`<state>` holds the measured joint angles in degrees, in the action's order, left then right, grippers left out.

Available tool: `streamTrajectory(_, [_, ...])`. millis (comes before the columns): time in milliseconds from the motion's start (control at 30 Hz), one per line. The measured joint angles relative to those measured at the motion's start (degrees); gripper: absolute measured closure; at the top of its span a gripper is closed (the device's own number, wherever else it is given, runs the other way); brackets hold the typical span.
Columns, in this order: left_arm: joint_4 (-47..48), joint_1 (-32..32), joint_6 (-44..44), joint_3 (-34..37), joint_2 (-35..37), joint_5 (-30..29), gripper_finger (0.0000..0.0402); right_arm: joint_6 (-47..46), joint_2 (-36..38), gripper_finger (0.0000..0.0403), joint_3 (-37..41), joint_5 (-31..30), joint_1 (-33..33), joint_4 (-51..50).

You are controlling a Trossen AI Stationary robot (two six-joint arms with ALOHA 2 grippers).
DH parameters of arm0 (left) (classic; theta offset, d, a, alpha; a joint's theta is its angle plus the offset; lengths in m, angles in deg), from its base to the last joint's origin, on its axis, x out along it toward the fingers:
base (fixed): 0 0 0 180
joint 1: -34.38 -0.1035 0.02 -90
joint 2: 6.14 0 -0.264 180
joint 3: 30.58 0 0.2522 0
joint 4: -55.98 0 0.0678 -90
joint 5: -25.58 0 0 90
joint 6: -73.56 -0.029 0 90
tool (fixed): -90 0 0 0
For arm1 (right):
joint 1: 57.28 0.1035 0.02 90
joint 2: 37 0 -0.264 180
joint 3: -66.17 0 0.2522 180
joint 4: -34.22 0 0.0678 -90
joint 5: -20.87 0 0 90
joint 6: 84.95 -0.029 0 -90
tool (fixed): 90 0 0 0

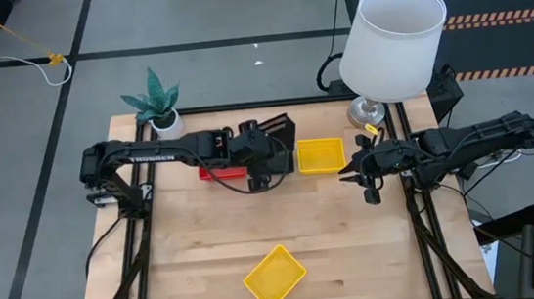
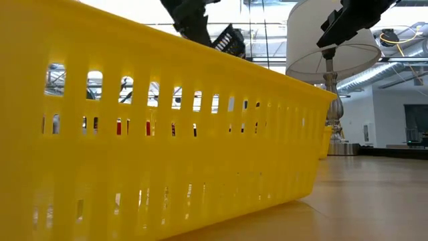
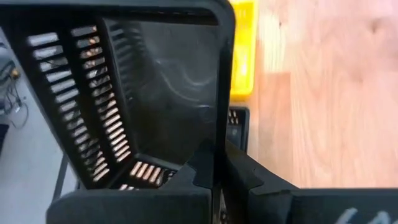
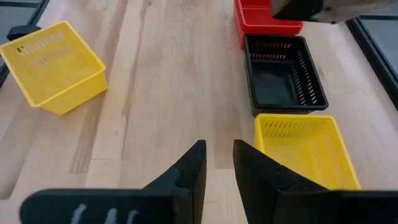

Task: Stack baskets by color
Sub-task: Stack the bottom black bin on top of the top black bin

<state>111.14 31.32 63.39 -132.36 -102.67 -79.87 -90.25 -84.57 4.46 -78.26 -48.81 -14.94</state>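
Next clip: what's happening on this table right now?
The robot is sorting baskets by colour. The left claw is shut on the rim of a black basket, holding it tilted above the black basket on the table, which sits between a red stack and a yellow basket. The right claw holds nothing and waits beside that yellow basket, its fingers slightly apart. Another yellow basket sits alone near the front edge.

1. Our left gripper (image 1: 265, 148) hangs raised beyond the table's (image 1: 355, 249) middle, fingers (image 3: 239, 174) pinched on a black basket's (image 3: 155, 93) wall.
2. Our right gripper (image 1: 363, 175) hovers near that table's right edge, fingers (image 4: 193, 171) slightly parted, empty.
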Motion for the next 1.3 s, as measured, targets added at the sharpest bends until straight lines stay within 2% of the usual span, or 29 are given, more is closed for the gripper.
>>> streamTrajectory(167, [3.13, -0.67, -0.26, -1.01, -5.68, -0.18, 0.0388, -0.03, -0.02, 0.033, 0.02, -0.06, 0.0, 0.0])
streamTrajectory(367, [2.09, -0.45, -3.79, -1.03, -10.79, -2.72, 0.0394, -0.17, -0.02, 0.033, 0.02, 0.01, 0.0, -0.09])
streamTrajectory(533, [1.91, -0.38, -2.46, -1.1, -10.8, -3.09, 0.0381, 0.25, -0.02, 0.033, 0.02, 0.07, 0.0, -0.09])
streamTrajectory(700, [2.78, -0.27, -0.17, -1.08, -10.93, -3.09, 0.0394, 0.18, -0.02, 0.033, 0.02, 0.11, 0.0, -0.02])
streamTrajectory(900, [4.38, 0.52, 1.57, -1.03, -11.51, -5.09, 0.0375, -0.95, -0.02, 0.033, 0.02, 0.13, 0.0, -0.02])
streamTrajectory(1133, [5.27, 0.56, 1.7, -1.0, -11.52, -5.55, 0.0394, -0.94, -0.02, 0.033, 0.02, 0.13, 0.0, -0.02])
streamTrajectory(1300, [5.18, 0.5, 1.68, -0.82, -11.52, -5.56, 0.0366, -1.0, -0.02, 0.033, 0.04, 0.14, 0.0, -0.02])
